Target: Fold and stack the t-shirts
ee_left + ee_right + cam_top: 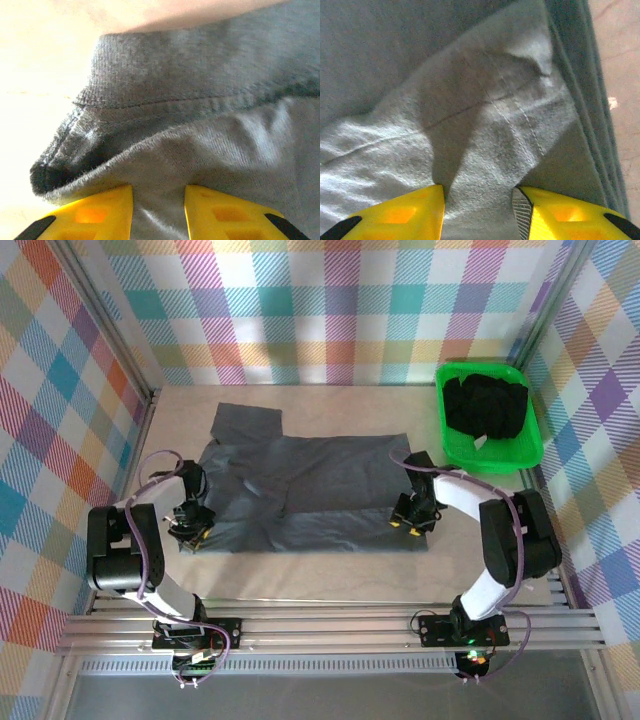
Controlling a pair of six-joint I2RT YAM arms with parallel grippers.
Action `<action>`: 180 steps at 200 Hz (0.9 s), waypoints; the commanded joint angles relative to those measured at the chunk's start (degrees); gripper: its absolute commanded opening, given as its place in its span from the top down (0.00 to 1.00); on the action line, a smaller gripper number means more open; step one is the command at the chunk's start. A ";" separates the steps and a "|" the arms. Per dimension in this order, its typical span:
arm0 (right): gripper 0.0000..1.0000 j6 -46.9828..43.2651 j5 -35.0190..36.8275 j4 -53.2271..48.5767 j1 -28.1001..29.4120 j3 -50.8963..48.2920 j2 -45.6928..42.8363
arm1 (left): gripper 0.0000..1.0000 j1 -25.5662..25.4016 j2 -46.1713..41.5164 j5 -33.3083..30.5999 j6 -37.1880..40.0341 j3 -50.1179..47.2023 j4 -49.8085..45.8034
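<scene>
Slate-grey t-shirt [320,480] lies spread on the desk [300,575] — left fingers [95,215] stand apart over its near-left part, right fingers [565,215] are open at the near-right corner. Neither hand grips the cloth now.

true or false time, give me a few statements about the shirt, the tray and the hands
The dark slate grey cloth t-shirt lies spread on the beige table. True.
The green plastic tray is empty. False: it holds crumpled black cloth.
The left hand is at the t-shirt's near left corner. True.
The right hand hovers over the tray. False: it is at the t-shirt's near right corner.
</scene>
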 commanded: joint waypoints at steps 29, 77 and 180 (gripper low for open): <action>0.55 0.15 5.53 -7.49 1.37 -0.57 3.18 | 0.66 3.69 -2.24 -5.40 -1.39 -3.51 -2.99; 0.54 3.41 3.91 -10.28 4.21 -3.86 -0.41 | 0.65 5.15 -6.30 -5.08 -1.67 -9.22 -4.07; 0.45 2.39 6.00 -10.71 6.74 4.10 -10.85 | 0.55 5.77 -11.25 -4.96 -3.15 5.44 -9.59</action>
